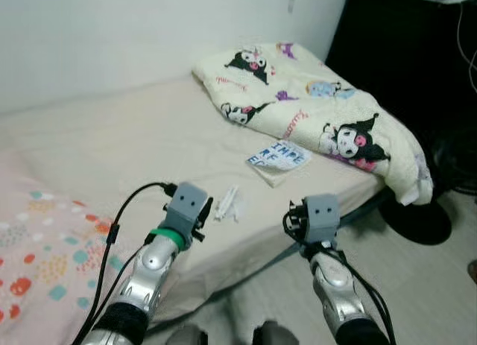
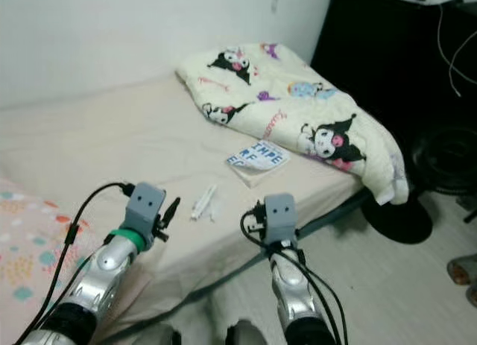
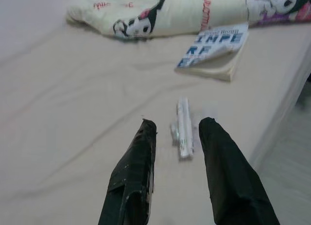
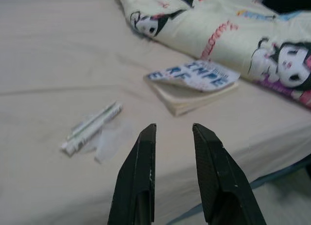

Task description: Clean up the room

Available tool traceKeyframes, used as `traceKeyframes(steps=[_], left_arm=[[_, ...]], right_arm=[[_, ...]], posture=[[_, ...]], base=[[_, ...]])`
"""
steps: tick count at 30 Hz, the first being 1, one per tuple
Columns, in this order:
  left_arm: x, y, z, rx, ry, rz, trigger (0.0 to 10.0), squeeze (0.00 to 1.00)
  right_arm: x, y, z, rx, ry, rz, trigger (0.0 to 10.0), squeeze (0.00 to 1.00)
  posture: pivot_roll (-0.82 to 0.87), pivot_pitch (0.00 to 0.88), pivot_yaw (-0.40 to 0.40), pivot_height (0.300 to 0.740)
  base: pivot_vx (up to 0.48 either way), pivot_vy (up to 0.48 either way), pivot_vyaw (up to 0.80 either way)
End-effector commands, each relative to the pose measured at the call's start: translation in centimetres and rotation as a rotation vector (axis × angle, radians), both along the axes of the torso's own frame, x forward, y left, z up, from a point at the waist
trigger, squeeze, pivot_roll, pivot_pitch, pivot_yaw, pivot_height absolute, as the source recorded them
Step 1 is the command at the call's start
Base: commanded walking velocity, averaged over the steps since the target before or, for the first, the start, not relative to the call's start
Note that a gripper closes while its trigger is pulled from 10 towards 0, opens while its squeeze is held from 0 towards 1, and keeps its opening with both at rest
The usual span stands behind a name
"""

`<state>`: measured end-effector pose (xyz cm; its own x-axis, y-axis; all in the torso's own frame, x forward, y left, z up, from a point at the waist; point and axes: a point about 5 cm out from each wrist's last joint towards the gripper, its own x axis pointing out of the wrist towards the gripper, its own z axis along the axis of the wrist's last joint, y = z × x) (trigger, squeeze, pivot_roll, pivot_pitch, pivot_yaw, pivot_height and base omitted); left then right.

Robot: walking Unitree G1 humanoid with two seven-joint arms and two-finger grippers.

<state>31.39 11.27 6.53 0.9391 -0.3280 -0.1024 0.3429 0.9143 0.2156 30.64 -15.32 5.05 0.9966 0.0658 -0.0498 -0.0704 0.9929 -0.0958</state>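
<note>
White wrapper [image 3: 183, 126] lies on the bed [image 1: 134, 144] near its edge, beside a paperback book [image 1: 278, 159] and folded cartoon blanket [image 1: 313, 99]. Left end effector [image 3: 178, 132] hovers released above it; right end effector [image 4: 174, 130] released nearby.

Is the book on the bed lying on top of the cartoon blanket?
No, the book lies on the bare bed sheet, beside the edge of the cartoon blanket and not on it.
</note>
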Motion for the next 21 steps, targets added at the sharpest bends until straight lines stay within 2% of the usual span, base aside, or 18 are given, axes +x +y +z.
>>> traceKeyframes(steps=[1,6,12,15,18,19,21], left_arm=[[-0.3,0.1,-0.4,0.005,0.020,0.001,10.0,0.00],[-0.2,-0.1,-0.3,0.004,0.017,0.005,10.0,0.00],[0.1,-0.3,0.1,-0.004,0.009,0.006,10.0,0.00],[0.6,-1.5,1.2,-0.023,-0.020,-0.014,10.0,0.00],[0.7,-1.8,1.4,-0.024,-0.026,-0.018,10.0,0.00],[1.1,-2.4,1.8,-0.024,-0.034,-0.029,10.0,0.00],[1.7,-3.6,2.5,-0.026,-0.050,-0.048,10.0,0.00]], right_arm=[[-0.2,-0.2,-0.3,0.000,0.014,-0.009,10.0,0.00],[0.0,-0.6,0.0,0.000,0.005,-0.022,10.0,0.00],[0.1,-0.8,0.1,0.000,0.001,-0.031,10.0,0.00],[0.1,-1.1,0.2,0.003,-0.002,-0.043,10.0,0.00],[0.1,-1.1,0.2,0.004,-0.003,-0.044,10.0,0.00],[0.0,-1.1,0.2,0.005,-0.001,-0.044,10.0,0.00],[-0.1,-1.1,0.1,0.006,0.001,-0.043,10.0,0.00]], posture=[[-0.03,0.018,0.056,0.610],[-0.03,0.023,0.059,0.585],[-0.03,0.030,0.061,0.575],[-0.03,0.052,0.063,0.560],[-0.03,0.052,0.063,0.550],[-0.03,0.085,0.061,0.545],[-0.04,0.098,0.060,0.535]], base=[[0.000,0.000,0.00],[0.000,0.000,0.00],[0.000,0.000,0.00],[0.000,0.000,0.00],[0.000,0.000,0.00],[0.000,0.000,0.00],[0.000,0.000,0.00]])
